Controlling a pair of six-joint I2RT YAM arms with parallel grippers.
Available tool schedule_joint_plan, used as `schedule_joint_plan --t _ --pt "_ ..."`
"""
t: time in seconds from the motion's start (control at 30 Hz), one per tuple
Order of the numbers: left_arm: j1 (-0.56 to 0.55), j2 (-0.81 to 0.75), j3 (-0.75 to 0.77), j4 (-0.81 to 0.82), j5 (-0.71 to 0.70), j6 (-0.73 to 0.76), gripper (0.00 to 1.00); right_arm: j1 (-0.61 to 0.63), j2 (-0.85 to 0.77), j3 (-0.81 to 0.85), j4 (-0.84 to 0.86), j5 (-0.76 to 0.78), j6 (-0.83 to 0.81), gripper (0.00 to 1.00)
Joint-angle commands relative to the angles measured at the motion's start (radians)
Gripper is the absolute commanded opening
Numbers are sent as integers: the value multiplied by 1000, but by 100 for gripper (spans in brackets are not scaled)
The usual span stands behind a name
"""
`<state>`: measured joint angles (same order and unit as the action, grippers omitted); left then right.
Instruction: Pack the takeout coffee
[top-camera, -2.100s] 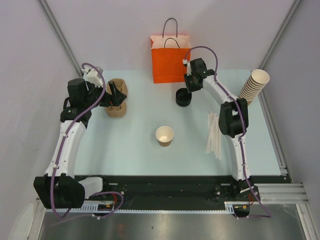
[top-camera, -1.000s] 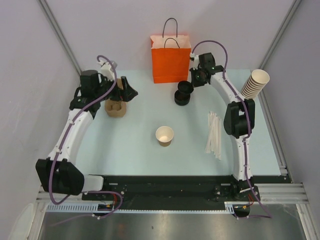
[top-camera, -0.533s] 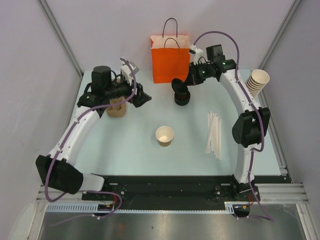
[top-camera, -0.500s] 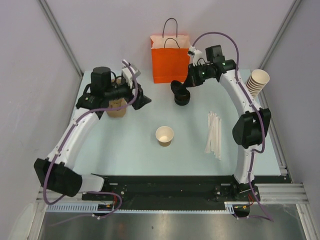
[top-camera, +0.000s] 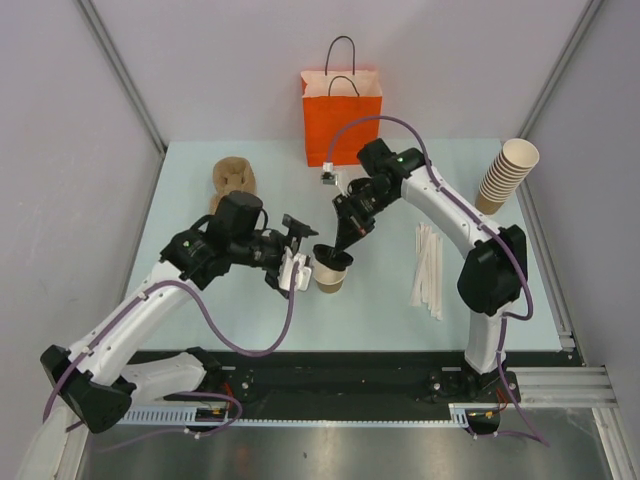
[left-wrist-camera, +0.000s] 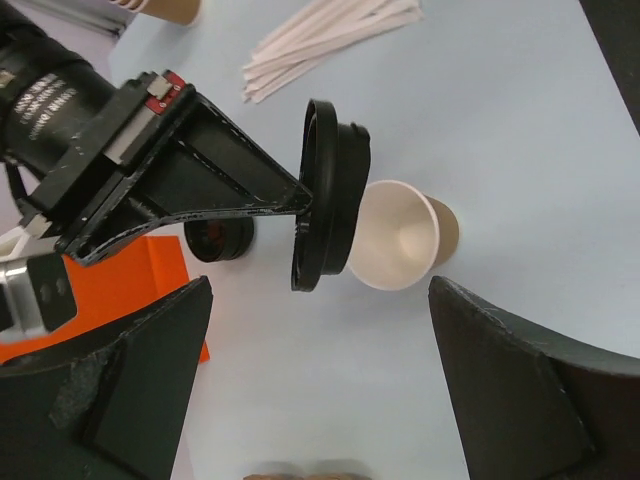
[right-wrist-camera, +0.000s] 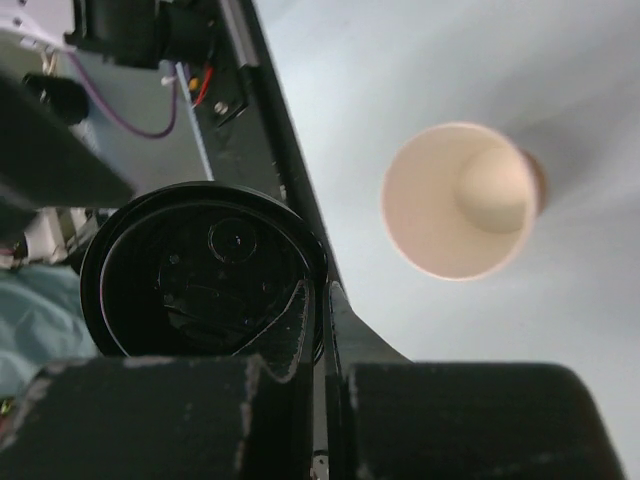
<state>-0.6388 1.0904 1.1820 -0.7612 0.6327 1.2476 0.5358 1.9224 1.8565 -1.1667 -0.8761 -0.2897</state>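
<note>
The lid (left-wrist-camera: 325, 195) pinched in the right gripper (top-camera: 343, 243) is black plastic, smooth, with a dull sheen along its rim. Just below it, ahead of the left gripper (top-camera: 297, 250), the cup (left-wrist-camera: 405, 235) is paper, brown outside and matt cream inside. The left gripper's fingers (left-wrist-camera: 130, 400) look like grainy, scuffed matt black plastic. The table (top-camera: 250, 310) under both grippers is smooth and matt. Beyond the right gripper, the bag (top-camera: 342, 120) is matt orange paper.
</note>
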Motion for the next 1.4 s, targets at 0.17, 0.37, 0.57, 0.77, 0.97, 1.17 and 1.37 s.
schedule_joint_plan --t 0.17,0.37,0.57,0.77,0.97,1.17,1.37 --pt "-64 -9 -30 -4 10 47 91 81 -74 -6 -113 -123 -88 0" --pt "-98 -27 -74 128 59 -149 75 92 -69 17 -129 -149 -95 0" --pt "-99 -9 -69 198 71 -364 42 70 -76 27 -142 -167 -105 0" --pt "-98 0 -76 230 59 -568 27 -38 -109 52 -103 -143 -66 45" --pt "14 5 -131 386 203 -1012 24 -261 -234 18 157 1 85 64" --pt "140 35 -260 697 357 -1502 24 -451 -445 -244 446 154 101 64" --pt "152 54 -381 1003 380 -1852 24 -225 -588 -250 433 288 9 63"
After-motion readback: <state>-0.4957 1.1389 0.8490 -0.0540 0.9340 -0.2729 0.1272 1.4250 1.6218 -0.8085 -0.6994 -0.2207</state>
